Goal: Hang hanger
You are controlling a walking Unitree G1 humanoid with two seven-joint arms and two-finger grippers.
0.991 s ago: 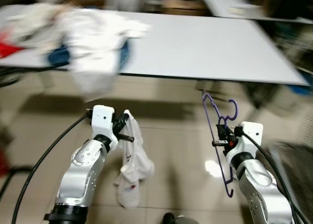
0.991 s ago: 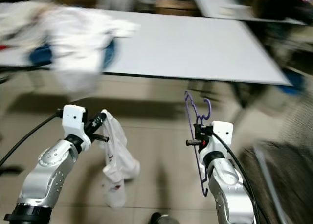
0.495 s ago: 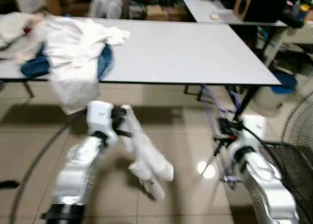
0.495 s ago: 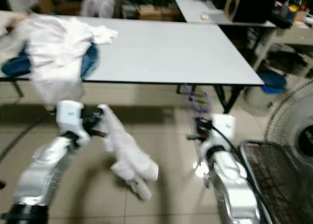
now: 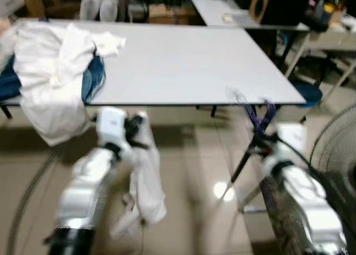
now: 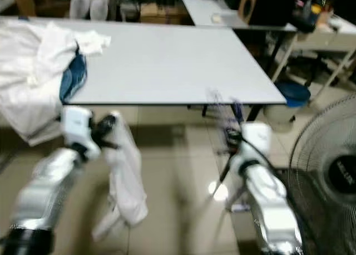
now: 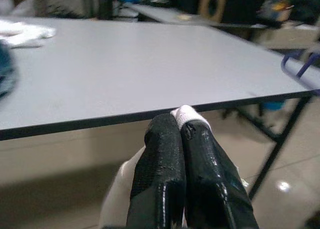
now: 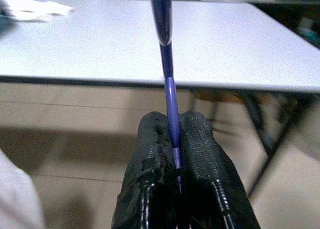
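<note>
A thin purple hanger [image 5: 257, 119] stands upright in front of the white table's [image 5: 183, 60] near edge, with my right gripper [image 5: 261, 143] shut on its wire. In the right wrist view the purple hanger [image 8: 167, 64] rises from between the closed black fingers [image 8: 155, 159]. A white garment [image 5: 146, 182] hangs limp toward the floor from my left gripper [image 5: 133, 131], which is shut on its top edge. In the left wrist view a bit of the white garment [image 7: 186, 115] pokes out above the pressed-together fingers [image 7: 162, 164]. The head views are blurred.
A heap of white and blue clothes [image 5: 53, 71] lies on the table's left end and droops over its edge. A standing fan [image 6: 328, 171] is at the right, close to my right arm. More tables and clutter stand behind. Tiled floor lies below.
The whole view has shifted: the table and clothes slid leftward and the fan came further into view, so the camera turned right. Both grippers keep their holds; the garment swung back to hang straight.
</note>
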